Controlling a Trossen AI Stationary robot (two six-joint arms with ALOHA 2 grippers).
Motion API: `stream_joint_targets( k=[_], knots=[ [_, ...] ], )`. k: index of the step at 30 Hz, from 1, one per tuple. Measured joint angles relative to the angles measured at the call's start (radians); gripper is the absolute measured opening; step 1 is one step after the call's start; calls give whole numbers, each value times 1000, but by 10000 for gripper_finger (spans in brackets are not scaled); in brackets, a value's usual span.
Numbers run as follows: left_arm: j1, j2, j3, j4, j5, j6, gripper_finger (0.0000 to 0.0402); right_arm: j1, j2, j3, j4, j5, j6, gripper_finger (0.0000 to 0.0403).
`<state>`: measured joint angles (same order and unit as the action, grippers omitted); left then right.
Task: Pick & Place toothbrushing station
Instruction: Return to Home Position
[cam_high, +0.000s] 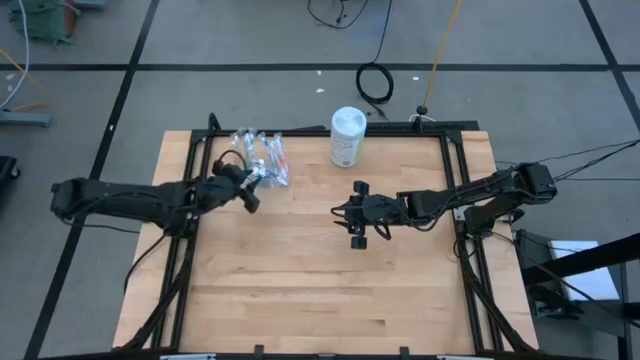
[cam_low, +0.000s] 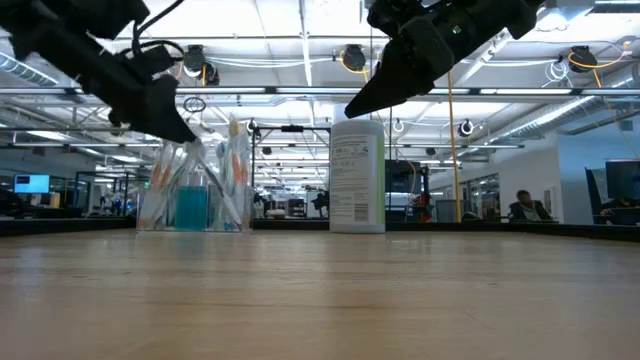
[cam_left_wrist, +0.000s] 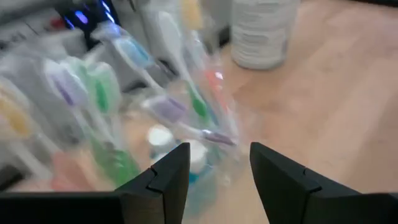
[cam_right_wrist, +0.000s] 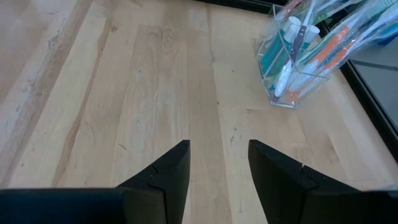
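Note:
The toothbrushing station is a small clear plastic cup (cam_high: 262, 158) that stands on its base near the table's far left corner. It holds several toothbrushes (cam_right_wrist: 323, 46) and teal tubes (cam_low: 192, 208). My left gripper (cam_high: 250, 185) hovers open just near of the cup and above its brushes (cam_left_wrist: 186, 118), touching nothing. My right gripper (cam_high: 357, 214) is open and empty above the table's middle, pointing toward the left edge.
A tall white canister with a pale green label (cam_high: 346, 137) stands at the far edge, right of the cup. A black frame (cam_high: 330, 131) runs around the table top. Bare wood (cam_high: 320, 290) lies toward the near edge.

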<state>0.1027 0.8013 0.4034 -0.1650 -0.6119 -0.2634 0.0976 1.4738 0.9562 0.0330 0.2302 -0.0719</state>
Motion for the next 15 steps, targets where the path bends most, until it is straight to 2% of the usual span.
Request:
stream_joint_targets(
  k=[2, 4, 8, 12, 15],
  knots=[
    [-15, 1, 49, -73, 60, -61, 175, 0, 0, 0, 0, 0, 10, 157],
    [-32, 0, 85, -69, 166, -63, 175, 0, 0, 0, 0, 0, 31, 157],
    [-73, 1, 130, -5, 328, 78, 175, 0, 0, 0, 0, 2, 21, 157],
    [-110, 0, 192, 22, 320, 202, 171, 0, -10, 0, -12, 5, 23, 138],
    [-130, 1, 233, 16, 320, 257, 144, 0, -51, 1, -72, 4, 18, 105]
  ],
)
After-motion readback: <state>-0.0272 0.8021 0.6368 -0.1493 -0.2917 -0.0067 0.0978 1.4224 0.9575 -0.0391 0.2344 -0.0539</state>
